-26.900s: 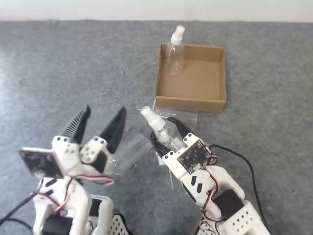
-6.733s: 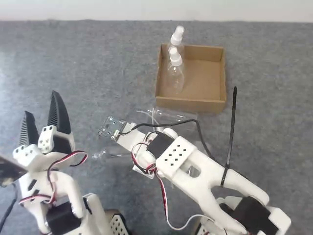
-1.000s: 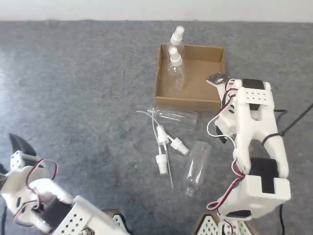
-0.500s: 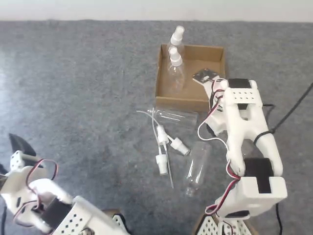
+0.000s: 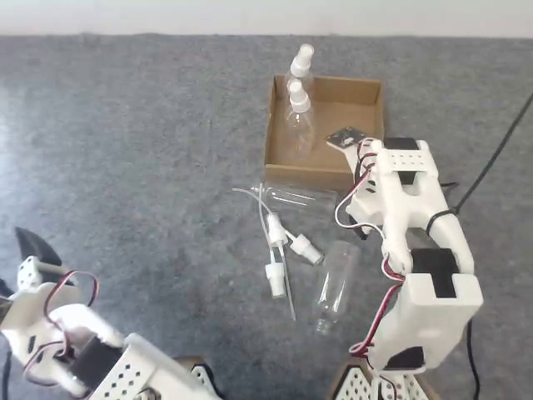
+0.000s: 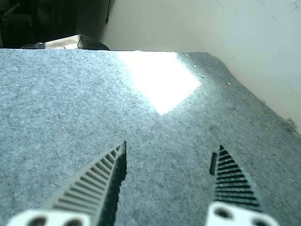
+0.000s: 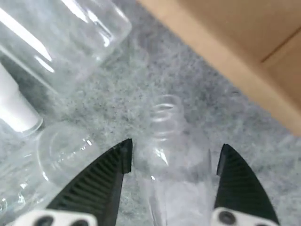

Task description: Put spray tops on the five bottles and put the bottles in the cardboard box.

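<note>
Clear bottle (image 7: 167, 136) lies between the spread right fingers (image 7: 99, 181).

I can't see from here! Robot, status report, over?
Left gripper open over carpet. Right gripper open, straddling uncapped bottle by cardboard box. Two capped bottles inside. Nothing blocking.

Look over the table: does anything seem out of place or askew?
Yes: spray tops lie loose on the carpet among uncapped bottles tipped on their sides, in front of the box.
</note>
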